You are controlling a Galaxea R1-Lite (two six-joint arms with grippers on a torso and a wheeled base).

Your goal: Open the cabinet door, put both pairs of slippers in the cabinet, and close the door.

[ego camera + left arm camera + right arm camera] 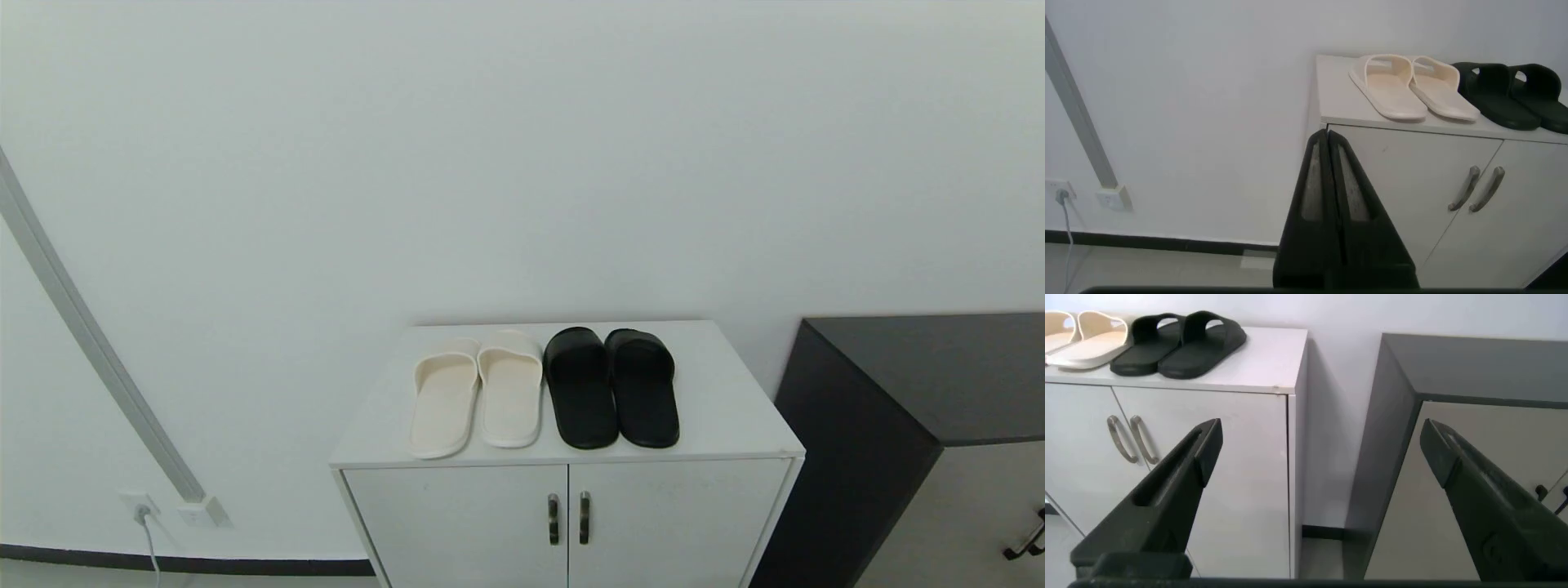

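On the cabinet (735, 408) top, the cream slippers (478, 392) are lying nearer the left edge, the black slippers (612, 388) just beside them nearer the right; the doors (669, 514) below are sitting shut. The left gripper (1328, 139) is hovering off the left front corner, fingers pressed together, empty; the right gripper (1320, 433) is gaping wide, holding nothing.

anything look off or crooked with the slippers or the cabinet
Nothing stands out. The white slippers and black slippers lie flat, side by side in neat pairs on top of the cabinet. Both doors are shut and their handles line up.
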